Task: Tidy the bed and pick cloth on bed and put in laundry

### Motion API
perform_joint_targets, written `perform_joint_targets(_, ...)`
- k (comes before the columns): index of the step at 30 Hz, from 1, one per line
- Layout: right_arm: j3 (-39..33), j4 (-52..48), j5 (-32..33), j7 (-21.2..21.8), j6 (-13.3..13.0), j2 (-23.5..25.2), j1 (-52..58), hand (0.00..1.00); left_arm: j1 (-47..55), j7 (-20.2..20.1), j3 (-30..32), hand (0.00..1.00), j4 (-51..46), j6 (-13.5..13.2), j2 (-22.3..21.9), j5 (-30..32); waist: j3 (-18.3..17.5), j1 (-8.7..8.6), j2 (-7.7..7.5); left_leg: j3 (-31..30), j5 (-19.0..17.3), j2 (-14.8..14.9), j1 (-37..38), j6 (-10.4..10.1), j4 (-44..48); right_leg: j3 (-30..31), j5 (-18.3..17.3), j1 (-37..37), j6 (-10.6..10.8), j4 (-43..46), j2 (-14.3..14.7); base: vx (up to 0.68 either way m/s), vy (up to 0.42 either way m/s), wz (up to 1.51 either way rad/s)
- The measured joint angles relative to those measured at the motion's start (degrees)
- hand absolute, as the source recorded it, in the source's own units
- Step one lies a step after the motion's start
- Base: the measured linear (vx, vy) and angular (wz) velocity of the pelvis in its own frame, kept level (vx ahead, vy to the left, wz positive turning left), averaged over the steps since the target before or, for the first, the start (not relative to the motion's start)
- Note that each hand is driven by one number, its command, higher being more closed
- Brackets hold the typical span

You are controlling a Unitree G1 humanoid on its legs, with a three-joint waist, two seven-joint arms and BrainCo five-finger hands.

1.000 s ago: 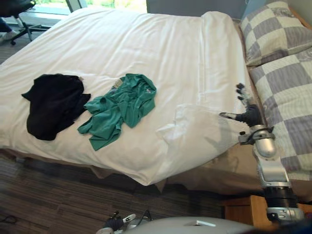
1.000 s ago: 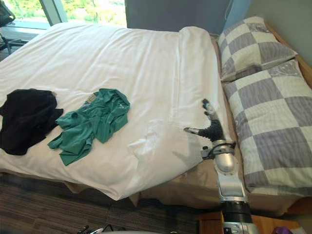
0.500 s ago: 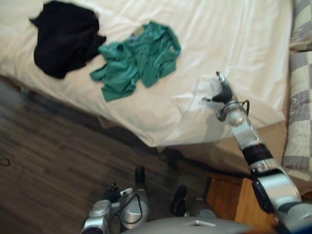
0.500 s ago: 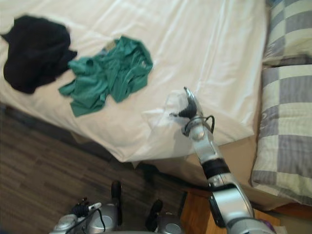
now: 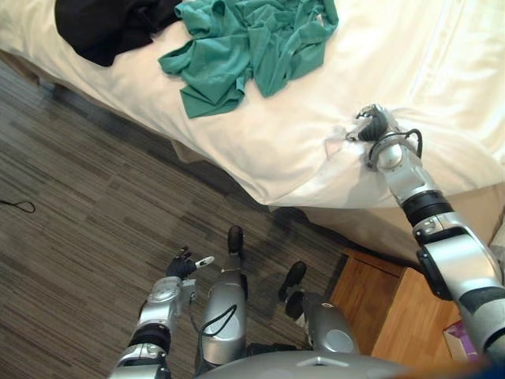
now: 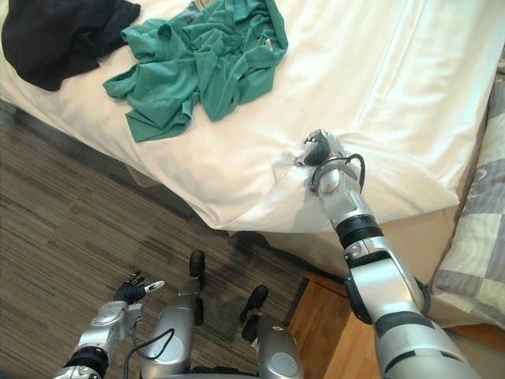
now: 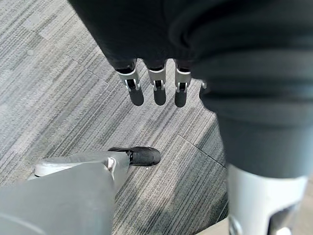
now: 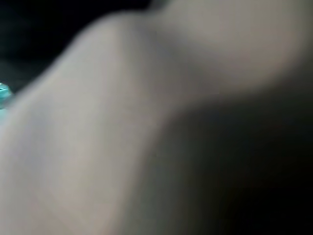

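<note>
Half-curled fingers of the right hand (image 6: pixel 319 148) are closing over the white sheet (image 5: pixel 300 134) near the front corner of the bed (image 6: pixel 426 229). A green shirt (image 5: pixel 245 47) and black garment (image 5: pixel 110 24) are spread side by side along the bed's front edge. The left hand (image 5: pixel 180 267) is hung low over the floor (image 5: pixel 71 260), fingers (image 7: pixel 155 90) straight and apart.

Right arm extended forward, right hand (image 5: pixel 371 126) far out front. Left arm hanging low, left hand (image 7: pixel 154 84) fingers straight.
</note>
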Motion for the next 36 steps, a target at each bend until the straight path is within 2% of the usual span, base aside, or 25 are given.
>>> perform_joint_targets(1, -0.8, -0.2, 1.2, -0.2, -0.3, 1.1, 2.0, 1.0, 0.0, 0.4, 0.0, 0.0, 0.0, 0.9, 0.3, 0.5, -0.1, 0.07, -0.66, 0.2, -0.3, 0.4, 1.2, -0.4, -0.1, 0.2, 0.4, 1.1, -0.1, 0.0, 0.3, 0.07, -0.012, -0.05)
perform_joint_targets(4, -1.2, -1.6, 2.6, -1.3, -1.3, 3.1, 6.5, 1.0, 0.1, 0.6, 0.0, 0.0, -0.5, 2.7, 0.6, 2.6, -0.2, 0.07, -1.24, 0.9, -0.8, 2.0, 3.5, -1.0, -0.7, 1.7, 3.0, 2.4, -0.5, 0.0, 1.8, 0.06, 0.014, -0.17)
perform_joint_targets(7, -2.0, -6.4, 4.4, -2.5, -2.4, 5.2, 12.9, 1.0, 1.1, 1.3, 0.1, 0.0, -0.7, 4.2, 0.8, 4.0, -1.3, -0.17, -3.07, 3.4, -0.8, 1.9, 6.6, -1.3, -3.4, 3.6, 3.4, 3.0, -0.1, 0.0, 1.8, 0.05, 0.024, -0.32)
perform_joint_targets(10, -4.3, -13.2, 7.8, -4.5, -2.9, 7.9, 21.0, 1.0, 2.4, 1.7, 0.0, 0.0, -1.4, 5.2, 0.7, 4.4, -2.2, -1.67, -4.07, 4.7, -0.5, 1.6, 9.0, -1.0, -3.7, 4.4, 3.6, 4.7, 0.4, 0.0, 1.5, 0.08, 0.029, -0.18)
perform_joint_targets(13, -7.1, -20.2, 10.1, -6.4, -3.4, 10.2, 30.6, 1.0, 5.2, 1.7, -0.3, 0.0, -2.2, 5.3, -0.2, 4.7, -6.5, -3.46, -4.64, 7.1, -0.5, 1.2, 9.4, -1.0, -3.7, 5.1, 3.6, 5.0, 0.4, -1.1, 1.3, 0.06, 0.016, -0.2)
perform_joint_targets(14, -8.5, -22.8, 11.9, -7.0, -4.4, 10.7, 34.8, 0.0, 6.3, 1.8, -1.2, 0.0, -2.2, 5.5, -0.6, 4.7, -7.7, -3.73, -4.24, 8.1, -0.6, 1.0, 10.4, -1.1, -3.7, 6.3, 3.6, 5.6, 0.4, -1.5, 1.2, 0.06, 0.0, -0.34)
perform_joint_targets(15, -9.2, -24.1, 12.8, -7.4, -4.7, 11.2, 36.7, 0.0, 7.0, 1.8, -1.9, 0.0, -2.2, 5.7, -0.8, 4.7, -8.1, -4.03, -3.96, 8.5, -0.6, 0.9, 11.1, -1.2, -3.7, 6.8, 3.5, 6.1, 0.6, -1.8, 1.1, 0.03, -0.013, -0.34)
perform_joint_targets(16, -10.7, -26.9, 13.3, -7.9, -5.7, 12.4, 40.1, 0.0, 8.8, 1.8, -2.7, 0.0, -2.2, 6.2, -1.6, 4.7, -10.1, -5.28, -3.16, 9.2, -0.7, 0.7, 11.5, -1.3, -3.8, 7.3, 3.2, 6.3, 0.9, -1.9, 0.9, 0.0, -0.011, -0.24)
perform_joint_targets(18, -11.5, -29.5, 14.0, -8.6, -7.4, 13.2, 44.9, 0.0, 10.8, 1.8, -3.6, 0.0, -1.8, 6.3, -3.3, 4.7, -11.9, -6.69, -1.65, 10.1, -1.0, 0.4, 12.6, -1.6, -4.1, 7.9, 2.7, 6.9, 1.7, -2.1, 0.9, -0.02, -0.032, -0.3)
perform_joint_targets(20, -13.5, -30.2, 16.4, -9.1, -8.7, 15.4, 49.2, 0.0, 11.1, 1.7, -4.9, 0.0, -1.0, 6.1, -4.1, 4.7, -13.2, -7.7, -0.74, 11.3, -1.2, -0.4, 13.3, -1.6, -4.2, 8.4, 0.7, 7.9, 1.8, -3.5, 0.2, -0.08, -0.059, -0.32)
perform_joint_targets(21, -14.5, -30.0, 19.0, -9.1, -9.3, 17.2, 51.2, 0.0, 11.2, 1.7, -4.9, 0.0, 0.1, 5.9, -4.8, 4.7, -13.9, -8.2, -0.04, 11.8, -1.3, -0.8, 13.7, -1.6, -4.2, 9.6, -0.9, 8.1, 1.9, -4.0, -0.2, -0.13, -0.051, -0.35)
perform_joint_targets(22, -15.7, -29.9, 24.6, -9.1, -10.3, 18.8, 53.5, 0.0, 11.6, 1.6, -5.0, 0.0, 0.7, 5.7, -5.7, 4.6, -14.4, -9.06, 1.62, 12.7, -1.4, -0.6, 14.1, -1.7, -4.2, 9.7, -1.2, 8.0, 2.0, -3.9, 0.0, -0.12, -0.039, -0.34)
perform_joint_targets(23, -16.4, -29.4, 27.1, -9.1, -10.8, 19.6, 54.6, 0.0, 11.9, 1.6, -5.0, 0.0, 0.8, 5.6, -6.1, 4.5, -14.7, -9.51, 2.38, 12.8, -1.4, -0.4, 14.6, -1.7, -4.2, 9.9, -1.4, 8.2, 1.8, -3.8, 0.3, -0.14, -0.015, -0.3)
perform_joint_targets(24, -18.8, -27.0, 34.6, -8.8, -12.4, 21.3, 58.2, 0.0, 12.7, 1.4, -5.2, 0.0, 1.4, 4.8, -8.1, 4.2, -15.9, -10.34, 4.52, 13.1, -1.5, -0.1, 15.1, -1.7, -4.2, 11.0, -1.5, 8.5, 1.9, -4.0, 0.7, -0.11, -0.026, -0.19)
perform_joint_targets(27, -21.7, -22.8, 43.2, -6.6, -14.1, 22.2, 61.5, 0.0, 13.3, 0.7, -6.4, 0.0, 1.8, 3.8, -8.8, 4.2, -16.8, -11.4, 5.83, 13.3, -2.2, 0.0, 15.2, -2.1, -4.2, 11.2, -1.5, 8.9, 1.9, -4.9, 0.8, -0.06, 0.009, -0.07)
perform_joint_targets(28, -24.1, -19.1, 48.1, -4.9, -16.0, 23.2, 62.6, 0.0, 14.2, -0.2, -6.3, 0.0, 1.9, 3.1, -9.3, 3.4, -17.2, -11.81, 6.64, 14.5, -2.6, 0.0, 15.7, -2.4, -4.2, 12.5, -1.4, 8.8, 2.0, -5.4, 0.9, 0.01, 0.036, -0.25)
perform_joint_targets(29, -25.5, -16.4, 50.3, -4.0, -17.0, 23.4, 63.0, 0.0, 14.3, -0.6, -6.2, 0.0, 2.1, 2.6, -9.5, 2.8, -17.4, -11.81, 7.03, 14.7, -2.6, 0.4, 16.1, -2.4, -4.2, 13.1, -1.3, 9.0, 2.2, -5.5, 1.1, 0.02, 0.018, -0.32)
perform_joint_targets(32, -30.5, -7.3, 56.8, -1.2, -19.4, 24.2, 64.0, 0.0, 14.3, -1.6, -5.9, 0.0, 4.1, 0.5, -9.5, 1.0, -17.5, -11.82, 7.36, 16.1, -2.9, 0.3, 18.3, -2.1, -4.2, 14.2, -1.2, 11.0, 2.4, -5.9, 1.2, 0.01, 0.019, -0.25)
perform_joint_targets(36, -39.2, -0.4, 62.9, -0.4, -21.7, 25.1, 64.0, 0.0, 14.3, -3.6, -3.5, 0.0, 6.4, -1.4, -9.7, -0.9, -17.8, -12.32, 7.47, 17.4, -3.4, 0.1, 19.1, -1.6, -4.2, 15.1, -1.0, 11.7, 2.5, -7.0, 1.1, 0.03, 0.045, -0.16)
